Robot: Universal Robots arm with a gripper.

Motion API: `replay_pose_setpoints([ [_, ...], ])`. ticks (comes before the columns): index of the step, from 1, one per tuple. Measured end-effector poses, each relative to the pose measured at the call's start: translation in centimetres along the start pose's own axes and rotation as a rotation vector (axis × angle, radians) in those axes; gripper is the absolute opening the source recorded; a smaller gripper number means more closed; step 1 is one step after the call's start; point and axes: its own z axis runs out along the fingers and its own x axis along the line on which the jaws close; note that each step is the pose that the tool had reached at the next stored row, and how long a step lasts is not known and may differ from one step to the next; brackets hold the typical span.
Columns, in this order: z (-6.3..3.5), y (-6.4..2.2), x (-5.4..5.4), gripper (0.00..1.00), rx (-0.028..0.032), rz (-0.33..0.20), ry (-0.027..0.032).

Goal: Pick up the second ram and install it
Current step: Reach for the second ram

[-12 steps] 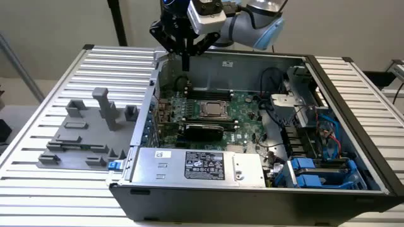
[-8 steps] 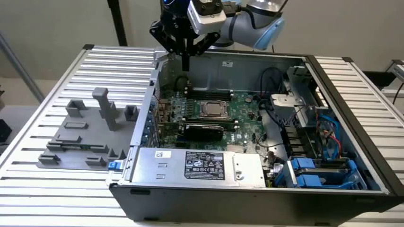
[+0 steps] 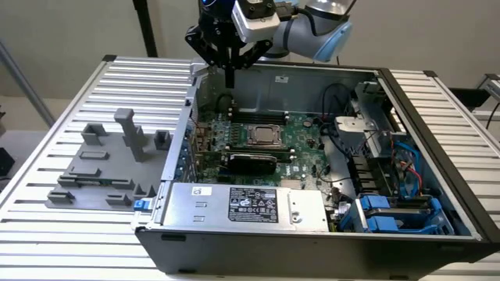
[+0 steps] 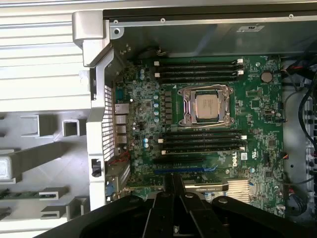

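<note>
Computer case [image 3: 312, 252] front wall foremost; hand [image 3: 229, 81] above its far side, fingers together.
Location of second ram [image 3: 100, 181]: in the grey holder [image 3: 78, 167] on the worktop [image 3: 55, 246], exterior view's lower left, well apart from the hand, which hangs over the motherboard [image 3: 266, 143] at upper centre.

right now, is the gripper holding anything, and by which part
Nothing is held. The gripper is shut on nothing, above the open computer case. A green ram stick lies in the grey holder beside the case.
</note>
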Motion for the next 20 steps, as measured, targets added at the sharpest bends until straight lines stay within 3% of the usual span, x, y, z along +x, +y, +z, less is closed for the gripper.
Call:
replay_pose_setpoints([
  [5,-0.04,-0.46,0.6,0.11,0.0,0.0,0.0],
  [20,-0.32,-4.36,6.5,0.11,0.0,0.0,0.0],
])
